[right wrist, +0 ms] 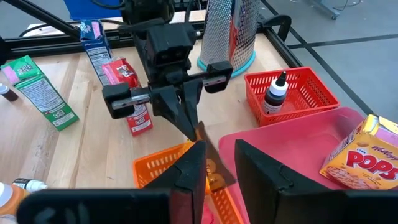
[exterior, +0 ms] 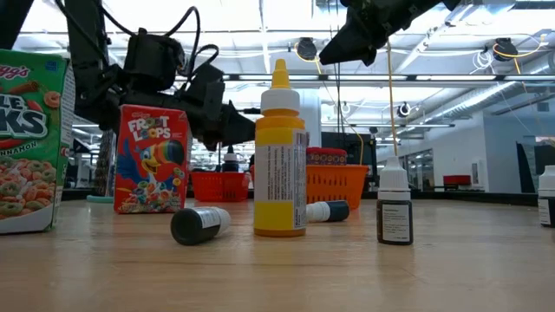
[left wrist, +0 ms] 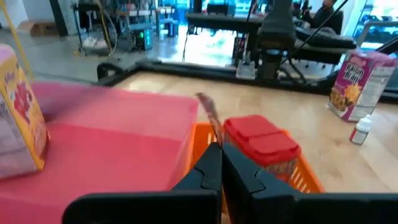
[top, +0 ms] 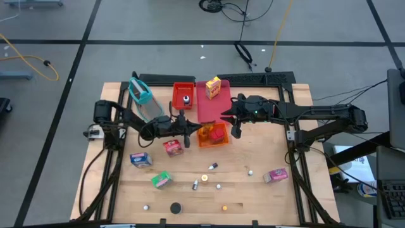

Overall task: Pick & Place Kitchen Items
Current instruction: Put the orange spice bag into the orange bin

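Observation:
My left gripper [top: 188, 126] comes level from the table's left and is shut on a thin brown packet [right wrist: 212, 160] at the left wall of the orange tray [top: 204, 137]. A red-lidded item [left wrist: 261, 140] lies in that tray. My right gripper [right wrist: 217, 169] hangs open above the orange tray's right side and touches nothing. A yellow-orange Pops box [top: 213, 87] stands on the pink tray [top: 209, 107]. A small bottle [right wrist: 275, 93] stands in the red tray [top: 183, 95]. My left gripper pinches one end of the thin packet [left wrist: 211, 127] between its two shut fingertips. The fingers lie level and come from the table's left. The packet sticks out ahead of them, edge-on, over the orange tray's rim [left wrist: 202, 134]. Whether it touches the tray I cannot tell.
The teal-framed mesh basket [top: 142, 95] stands at the far left. Loose on the near table are a red box [top: 172, 147], a blue box [top: 140, 159], a green box [top: 161, 180], a pink box [top: 276, 175], small bottles [top: 213, 166] and a black cap [top: 175, 207].

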Controlling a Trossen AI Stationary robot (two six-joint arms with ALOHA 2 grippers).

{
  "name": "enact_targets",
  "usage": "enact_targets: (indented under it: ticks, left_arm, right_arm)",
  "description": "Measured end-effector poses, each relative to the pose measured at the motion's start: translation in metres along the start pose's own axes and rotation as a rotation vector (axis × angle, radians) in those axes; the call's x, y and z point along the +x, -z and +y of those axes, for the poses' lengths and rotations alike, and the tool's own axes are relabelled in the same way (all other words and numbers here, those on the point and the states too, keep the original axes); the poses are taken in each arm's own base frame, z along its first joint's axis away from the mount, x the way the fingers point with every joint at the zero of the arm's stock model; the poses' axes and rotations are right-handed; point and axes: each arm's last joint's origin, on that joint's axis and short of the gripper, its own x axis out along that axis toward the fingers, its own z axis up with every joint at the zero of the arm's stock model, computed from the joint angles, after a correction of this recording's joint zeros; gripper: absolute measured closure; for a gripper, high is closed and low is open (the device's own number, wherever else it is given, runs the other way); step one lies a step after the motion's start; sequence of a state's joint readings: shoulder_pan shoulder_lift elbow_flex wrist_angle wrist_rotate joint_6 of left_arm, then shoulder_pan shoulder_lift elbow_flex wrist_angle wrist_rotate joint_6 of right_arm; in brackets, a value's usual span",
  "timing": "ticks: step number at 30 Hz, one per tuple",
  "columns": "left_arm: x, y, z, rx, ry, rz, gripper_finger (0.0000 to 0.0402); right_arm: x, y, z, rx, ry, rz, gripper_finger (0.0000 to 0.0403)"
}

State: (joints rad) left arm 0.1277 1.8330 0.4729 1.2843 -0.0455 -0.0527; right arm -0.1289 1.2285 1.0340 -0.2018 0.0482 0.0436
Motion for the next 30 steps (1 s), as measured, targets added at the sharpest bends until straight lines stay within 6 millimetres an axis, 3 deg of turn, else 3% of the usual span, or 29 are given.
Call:
enact_targets:
  ticks: [14, 25, 30]
  left_arm:
    - [0.000, 0.000, 0.002, 0.036, 0.018, 0.003, 0.0393]
    - [0.000, -0.001, 0.002, 0.060, 0.013, -0.004, 0.0290]
    - [-0.003, -0.019, 0.001, 0.095, 0.013, -0.067, 0.0257]
  right_arm:
    - [0.000, 0.000, 0.000, 0.007, 0.000, 0.001, 0.0328]
    - [0.000, 0.002, 0.000, 0.004, 0.001, 0.019, 0.0328]
    - [0.000, 0.008, 0.001, 0.000, -0.012, 0.078, 0.0328]
